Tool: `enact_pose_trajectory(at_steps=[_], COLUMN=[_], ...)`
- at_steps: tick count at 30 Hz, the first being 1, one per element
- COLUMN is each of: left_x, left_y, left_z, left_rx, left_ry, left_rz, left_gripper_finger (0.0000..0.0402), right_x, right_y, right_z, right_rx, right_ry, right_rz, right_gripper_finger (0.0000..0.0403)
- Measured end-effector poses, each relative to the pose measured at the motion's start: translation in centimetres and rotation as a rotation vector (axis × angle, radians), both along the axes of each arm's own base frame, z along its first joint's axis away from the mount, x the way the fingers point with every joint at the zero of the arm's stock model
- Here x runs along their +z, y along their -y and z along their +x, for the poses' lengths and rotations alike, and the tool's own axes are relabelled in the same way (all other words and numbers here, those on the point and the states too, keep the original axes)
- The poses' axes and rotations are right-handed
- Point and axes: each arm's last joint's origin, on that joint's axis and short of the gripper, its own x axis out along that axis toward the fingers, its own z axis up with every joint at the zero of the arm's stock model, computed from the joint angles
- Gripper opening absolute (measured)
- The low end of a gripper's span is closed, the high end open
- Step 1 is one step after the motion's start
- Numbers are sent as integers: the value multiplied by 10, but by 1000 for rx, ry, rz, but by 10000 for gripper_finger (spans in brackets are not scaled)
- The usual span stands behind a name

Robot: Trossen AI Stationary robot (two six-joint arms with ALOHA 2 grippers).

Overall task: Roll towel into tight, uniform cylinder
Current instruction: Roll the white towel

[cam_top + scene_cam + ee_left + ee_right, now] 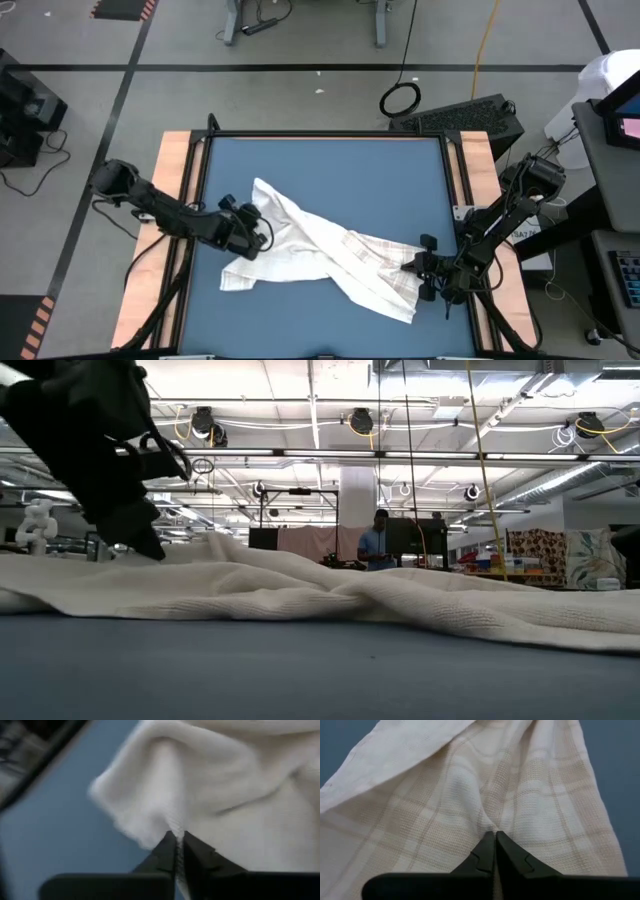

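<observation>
The towel (215, 785) fills the left wrist view, bunched into a soft fold that runs down into the left gripper (176, 842), whose two dark fingers are pinched together on a thin ridge of the cloth. In the right wrist view the checked weave of the towel (485, 795) spreads ahead of the right gripper (495, 840), and its fingers are likewise pressed together on a pleat of the fabric.

From above, the towel (320, 255) lies crumpled and unrolled across the middle of the blue mat (330, 170), stretched slantwise from the left gripper (250, 232) at its upper left end to the right gripper (420, 265) at its lower right end. A loose corner folds out toward the mat's near left part. The mat sits on a wooden table (170, 170).

In the low view the towel (330, 595) lies in long low ridges across the mat (320, 670), with the left gripper (150, 545) reaching down onto it at one side. A person (377, 542) stands far off in the room behind.
</observation>
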Motion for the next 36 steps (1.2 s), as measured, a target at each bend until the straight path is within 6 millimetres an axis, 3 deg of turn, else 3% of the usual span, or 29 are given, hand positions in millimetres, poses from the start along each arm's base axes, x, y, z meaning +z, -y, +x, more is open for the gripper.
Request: enact_pose_trajectory(at_steps=[8, 17, 21, 27, 31, 36], left_x=[36, 38, 37, 39, 58, 87], left_y=[-15, -14, -14, -12, -10, -16], left_z=[-8, -9, -11, -9, 0, 19], left_rx=[132, 134, 118, 101, 68, -22], left_ry=[-145, -169, -230, -249, -239, -233], left_rz=[150, 114, 69, 41, 53, 209], left_gripper_finger=[16, 23, 63, 172, 223, 233], right_x=[1, 2, 2, 2, 2, 2], right_y=[-8, -10, -10, -10, -10, -10], right_z=[-3, -5, -5, -5, -5, -5], right_rx=[75, 96, 100, 102, 102, 100], right_ry=[-7, -15, -17, -20, -20, -14], right_rz=[34, 47, 48, 48, 47, 42], right_gripper_finger=[6, 6, 6, 6, 6, 6])
